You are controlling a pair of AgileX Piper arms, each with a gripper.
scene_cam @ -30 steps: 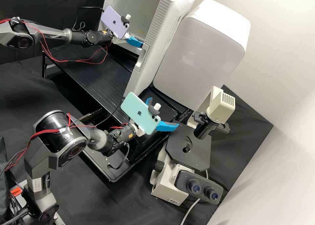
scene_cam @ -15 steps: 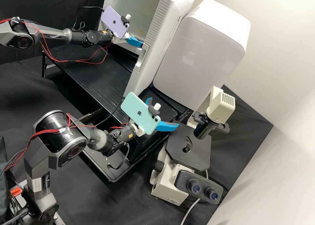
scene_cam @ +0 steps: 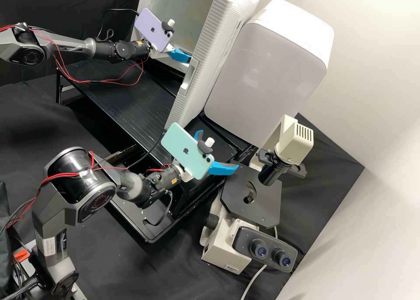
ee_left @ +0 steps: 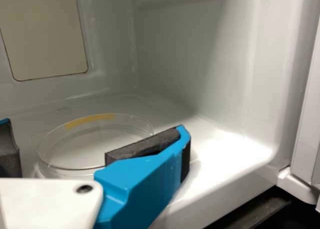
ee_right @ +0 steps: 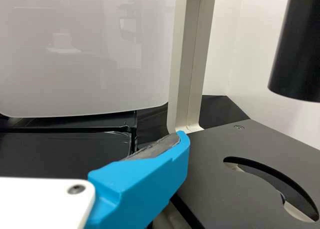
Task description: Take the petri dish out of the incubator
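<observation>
A clear petri dish [ee_left: 92,139] with a yellow mark lies on the white floor of the incubator [ee_left: 220,79]. My left gripper [ee_left: 92,135] is open inside the chamber, with one blue finger [ee_left: 150,159] at the dish's side and the other at its opposite side. In the high view the left gripper [scene_cam: 180,55] is at the incubator's opening, beside the open ribbed door [scene_cam: 210,50]. My right gripper [scene_cam: 214,153] hangs open and holds nothing, low at the front next to the microscope stage [ee_right: 250,164]; one of its fingers [ee_right: 165,149] shows in the right wrist view.
A large white housing [scene_cam: 271,64] stands right of the door. The microscope [scene_cam: 245,243], with its black stage [scene_cam: 251,199] and eyepieces, sits front right. A long black shelf [scene_cam: 127,99] runs under both arms, and black cloth covers the bench.
</observation>
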